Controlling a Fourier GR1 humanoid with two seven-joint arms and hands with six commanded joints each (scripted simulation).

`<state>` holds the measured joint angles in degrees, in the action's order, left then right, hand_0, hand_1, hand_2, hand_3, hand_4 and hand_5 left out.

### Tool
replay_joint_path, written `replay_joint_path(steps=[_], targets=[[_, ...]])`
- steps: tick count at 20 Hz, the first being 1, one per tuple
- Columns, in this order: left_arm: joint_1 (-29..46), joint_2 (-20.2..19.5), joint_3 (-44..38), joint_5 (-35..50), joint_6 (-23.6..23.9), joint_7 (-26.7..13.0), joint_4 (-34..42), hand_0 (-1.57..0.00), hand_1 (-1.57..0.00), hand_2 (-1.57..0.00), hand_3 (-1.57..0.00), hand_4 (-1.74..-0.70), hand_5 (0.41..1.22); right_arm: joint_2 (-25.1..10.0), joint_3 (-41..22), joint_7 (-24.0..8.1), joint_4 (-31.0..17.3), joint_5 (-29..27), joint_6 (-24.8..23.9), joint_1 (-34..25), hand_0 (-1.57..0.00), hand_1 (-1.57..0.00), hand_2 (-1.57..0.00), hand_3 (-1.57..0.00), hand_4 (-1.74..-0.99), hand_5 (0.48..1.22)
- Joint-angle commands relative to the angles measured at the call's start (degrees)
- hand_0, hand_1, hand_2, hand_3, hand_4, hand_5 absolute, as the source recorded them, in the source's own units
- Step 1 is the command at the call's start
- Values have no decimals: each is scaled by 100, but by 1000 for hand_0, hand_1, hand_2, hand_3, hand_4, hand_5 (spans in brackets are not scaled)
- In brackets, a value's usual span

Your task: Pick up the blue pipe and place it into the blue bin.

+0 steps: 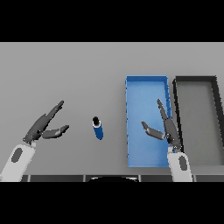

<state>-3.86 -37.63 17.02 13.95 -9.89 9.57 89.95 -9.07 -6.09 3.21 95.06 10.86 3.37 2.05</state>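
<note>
**Blue pipe not yet grasped; approach step judged to be in hand**

The blue pipe [98,127] is being shown standing upright on the grey counter [65,70], apart from both hands and untouched. It is taken here as the landmark. Its dark end is being pointed up.

The left hand [43,127] is being held to the left of the pipe, near it but clearly apart. Its fingers [56,108] are being kept straight and released, with the thumb spread out towards the pipe; nothing is being held.

The blue bin [131,131] is being seen to the right of the pipe, just beside it and not touching. The right hand [168,129] is being held beyond the pipe on that side, over the bin's right wall, its fingers also released and empty. A dark bin [177,113] is being seen further right again, just beside the blue one.

The reach is judged to be the step in hand: no grasp is being made, and the bin is being left without the pipe. For the next move, one hand is being called on to be brought over the pipe, lowered with thumb and fingers either side of its body, and closed across its narrow width. Since the pipe is upright, a topple is being risked if it is nudged before the fingers are closed. A lift and a short carry rightwards would then be called for.
</note>
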Motion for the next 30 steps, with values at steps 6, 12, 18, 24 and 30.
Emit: replay_joint_path(steps=[6,12,18,24,30], targets=[[157,-52,736,-243,-276,-1077,709,1,1,1,1,-1047,483,13,35,9,13,-114,55,7,1,1,1,1,-1228,573],[-60,480,1285,-727,-317,-1053,581,1,1,1,1,-1123,470,20,29,-167,13,-68,27,-41,1,1,1,1,-1210,570],[-403,1219,1443,-1004,-76,-827,-69,1,1,1,1,-1131,488,71,19,28,104,-115,36,96,1,1,1,1,-1206,554],[-585,1840,1516,-1180,125,-579,-801,1,1,1,1,-1120,494,66,56,-3,94,-179,62,90,1,1,1,1,-1201,548],[-873,2344,1407,-910,17,-302,-1301,1,-44,-166,-108,-1176,601,-39,70,20,91,-110,79,110,1,1,1,1,-1186,554]])
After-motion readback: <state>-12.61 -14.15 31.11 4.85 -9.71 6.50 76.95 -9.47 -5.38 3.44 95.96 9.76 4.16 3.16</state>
